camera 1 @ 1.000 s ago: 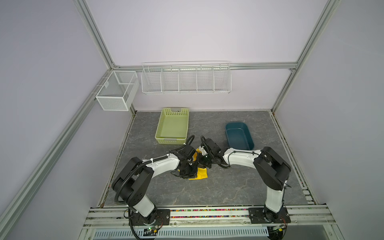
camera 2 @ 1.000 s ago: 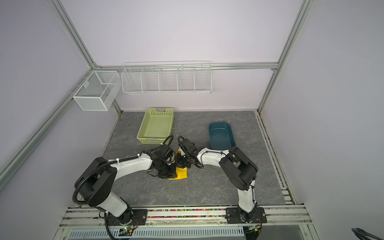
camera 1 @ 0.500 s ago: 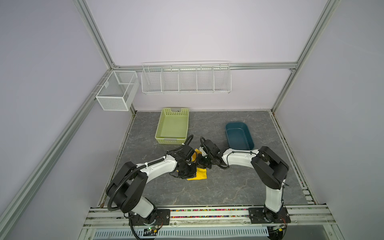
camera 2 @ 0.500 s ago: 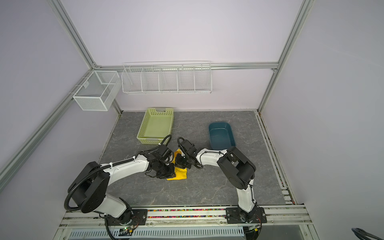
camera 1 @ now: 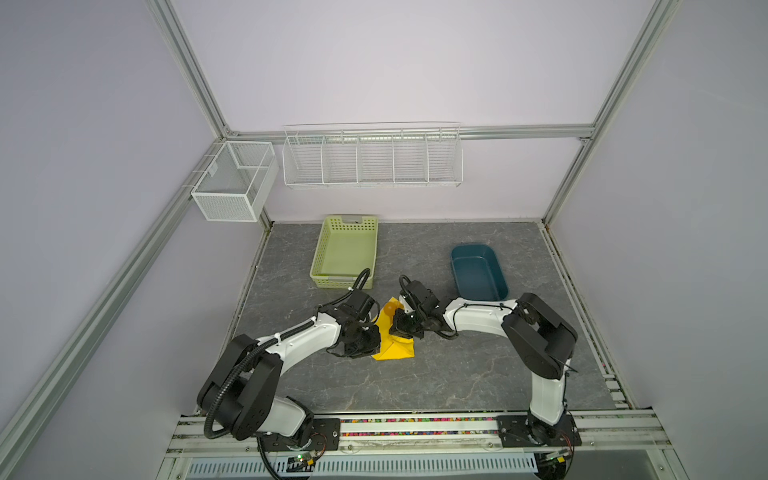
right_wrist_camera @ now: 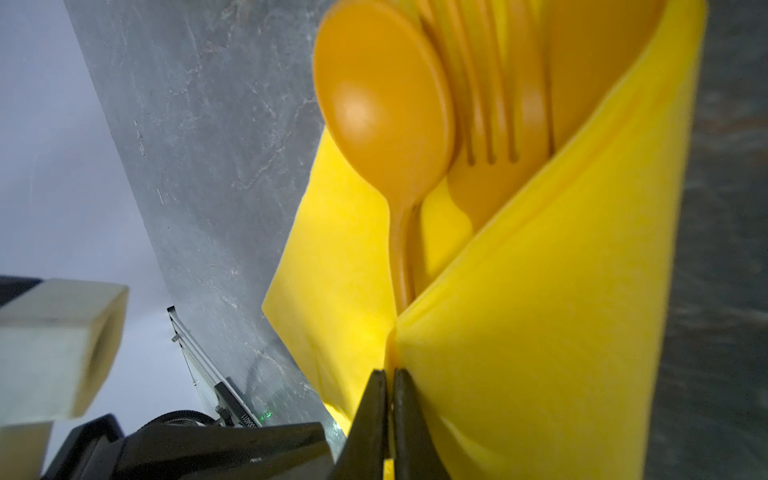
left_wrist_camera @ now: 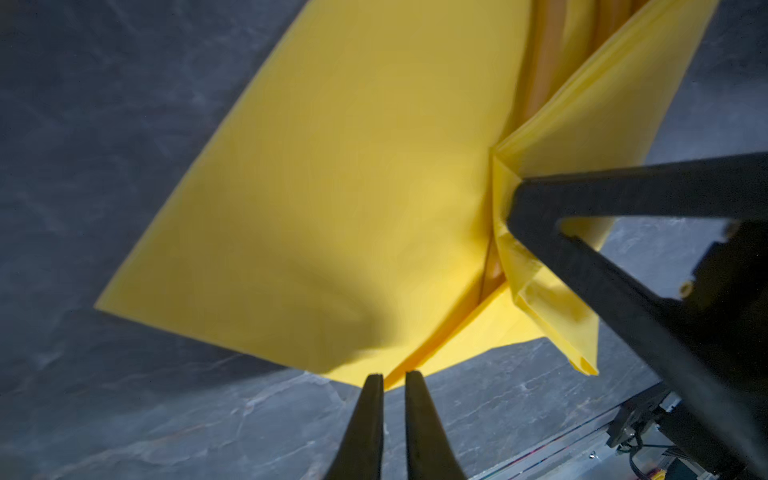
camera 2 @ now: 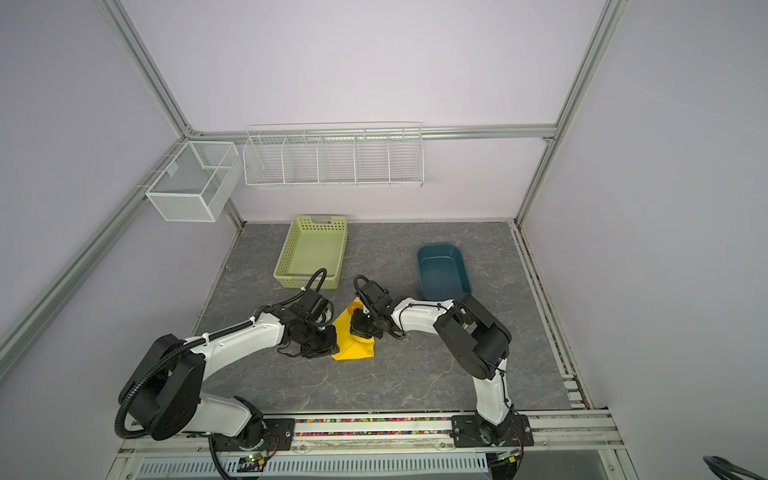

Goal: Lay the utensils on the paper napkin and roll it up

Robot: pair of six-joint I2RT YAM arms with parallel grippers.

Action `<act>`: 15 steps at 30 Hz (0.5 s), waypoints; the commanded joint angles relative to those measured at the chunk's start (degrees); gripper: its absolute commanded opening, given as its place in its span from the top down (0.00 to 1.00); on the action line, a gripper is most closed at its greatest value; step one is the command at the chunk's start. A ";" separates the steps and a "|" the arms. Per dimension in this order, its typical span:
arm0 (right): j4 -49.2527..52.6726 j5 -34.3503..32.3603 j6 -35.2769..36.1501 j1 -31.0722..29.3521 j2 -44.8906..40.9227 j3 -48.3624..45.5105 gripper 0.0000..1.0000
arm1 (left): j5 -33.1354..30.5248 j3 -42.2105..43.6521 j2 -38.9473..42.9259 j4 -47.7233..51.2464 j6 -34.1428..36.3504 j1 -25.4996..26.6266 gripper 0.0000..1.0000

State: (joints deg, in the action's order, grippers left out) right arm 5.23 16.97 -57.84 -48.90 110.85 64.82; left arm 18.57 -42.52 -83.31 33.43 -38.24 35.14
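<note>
Left fingers (left_wrist_camera: pixel 365 424) are empty and right fingers (right_wrist_camera: pixel 374 415) pinch paper napkin (right_wrist_camera: pixel 540 332) folded over utensils (right_wrist_camera: pixel 382 104).

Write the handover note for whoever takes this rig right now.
Right gripper: shut on a raised fold of the napkin.
Left gripper: almost shut at the napkin's edge, holding nothing.
Utensils: spoon and fork lie on the napkin, handles under the fold.
Done: utensils placed, first fold begun.
Left: roll the napkin up around them.
</note>
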 commanded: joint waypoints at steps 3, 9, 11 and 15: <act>-1.50 0.10 -0.35 -0.31 0.33 -0.28 0.90 | 1.80 0.99 -1.67 -1.52 1.22 -0.15 0.87; -4.70 2.35 -1.17 -0.32 1.80 -0.59 0.89 | 1.90 1.12 -2.51 -1.70 1.44 -0.15 0.87; -4.91 2.53 -1.26 -0.32 2.24 -0.57 0.89 | 1.94 1.13 -2.58 -1.78 1.41 -0.11 0.87; -5.23 2.88 -1.38 -0.34 3.12 -0.73 0.89 | 2.00 1.04 -2.56 -1.84 1.32 -0.15 0.87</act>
State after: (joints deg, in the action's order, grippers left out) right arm 1.17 18.98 -57.95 -48.90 112.68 64.82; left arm 20.01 -41.87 -85.41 31.94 -37.56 35.14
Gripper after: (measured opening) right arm 0.109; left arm 0.127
